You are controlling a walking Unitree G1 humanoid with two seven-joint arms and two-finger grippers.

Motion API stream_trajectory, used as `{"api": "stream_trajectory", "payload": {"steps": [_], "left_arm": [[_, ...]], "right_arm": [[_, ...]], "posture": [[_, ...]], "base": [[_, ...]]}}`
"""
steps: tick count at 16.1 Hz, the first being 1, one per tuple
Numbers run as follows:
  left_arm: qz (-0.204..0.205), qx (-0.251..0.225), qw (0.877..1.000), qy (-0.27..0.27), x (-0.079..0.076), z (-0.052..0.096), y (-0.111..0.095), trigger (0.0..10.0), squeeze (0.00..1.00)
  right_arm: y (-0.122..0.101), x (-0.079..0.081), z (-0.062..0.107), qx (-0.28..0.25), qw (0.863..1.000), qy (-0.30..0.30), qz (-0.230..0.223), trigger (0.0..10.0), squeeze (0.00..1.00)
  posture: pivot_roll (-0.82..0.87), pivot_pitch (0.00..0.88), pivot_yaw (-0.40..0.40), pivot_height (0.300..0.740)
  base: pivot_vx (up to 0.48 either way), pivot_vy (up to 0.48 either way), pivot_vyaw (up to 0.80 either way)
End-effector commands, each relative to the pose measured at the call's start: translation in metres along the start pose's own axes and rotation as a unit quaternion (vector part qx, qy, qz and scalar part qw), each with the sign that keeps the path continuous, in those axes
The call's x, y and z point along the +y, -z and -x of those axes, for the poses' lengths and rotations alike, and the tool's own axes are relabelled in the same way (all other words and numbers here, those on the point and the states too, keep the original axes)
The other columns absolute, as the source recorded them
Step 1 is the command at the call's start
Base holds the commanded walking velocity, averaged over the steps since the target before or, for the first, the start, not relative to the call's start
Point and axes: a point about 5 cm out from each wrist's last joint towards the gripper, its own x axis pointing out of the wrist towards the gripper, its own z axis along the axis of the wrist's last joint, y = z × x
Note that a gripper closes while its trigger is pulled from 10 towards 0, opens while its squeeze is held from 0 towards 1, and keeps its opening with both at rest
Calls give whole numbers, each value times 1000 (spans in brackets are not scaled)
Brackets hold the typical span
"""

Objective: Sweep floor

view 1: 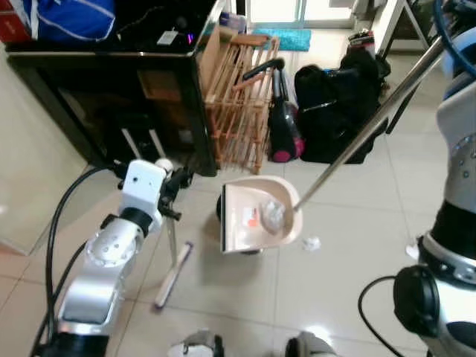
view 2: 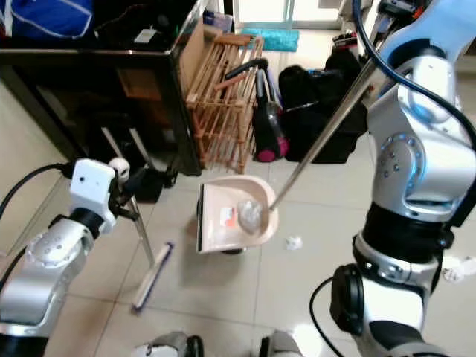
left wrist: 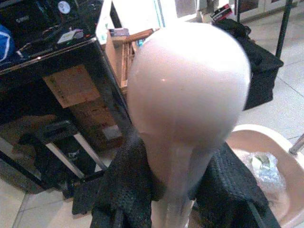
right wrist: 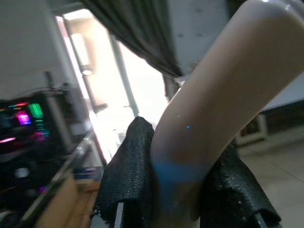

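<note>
open tile: right of dustpan (view 1: 260, 216) | blocked: wooden rack (view 1: 239, 104), black bag (view 1: 338, 111), possibly touching

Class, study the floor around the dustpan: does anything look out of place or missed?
Yes. A small crumpled white scrap lies on the tiles just outside the beige plastic dustpan, on its right, while clear crumpled wrapping already sits inside. It looks missed.

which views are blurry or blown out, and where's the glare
Left wrist view: the broom handle knob sits too close, soft and out of focus, between the left gripper fingers. Right wrist view: the window behind is blown out white, and the dustpan handle is blurred in the right gripper. Left eye view: mildly soft, with a glare spot on the floor tiles.
</note>
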Motion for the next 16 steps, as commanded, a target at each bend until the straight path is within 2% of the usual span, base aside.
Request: {"api": "stream_trajectory", "payload": {"steps": [1, 6, 9, 16], "left_arm": [[-8, -21, 1000, -3, 4, 0, -10, 10000, 0], [-7, -22, 1000, 2, 2, -1, -11, 10000, 0], [-8, -22, 1000, 3, 2, -2, -11, 10000, 0], [-9, -25, 1000, 13, 1, -3, -11, 10000, 0]], "right_arm": [[-15, 1, 0, -36, 999, 2, -3, 10000, 0], [-12, 0, -2, -31, 999, 9, 11, 10000, 0], [-10, -1, -2, -29, 999, 13, 8, 10000, 0], [-11, -4, 0, -40, 999, 23, -6, 10000, 0]], "posture": [[11, 104, 51, 740], [10, 98, 52, 740], [12, 89, 53, 740], [5, 70, 60, 740]], "base": [[330, 0, 0], [331, 0, 0], [331, 0, 675], [350, 0, 0]]}}
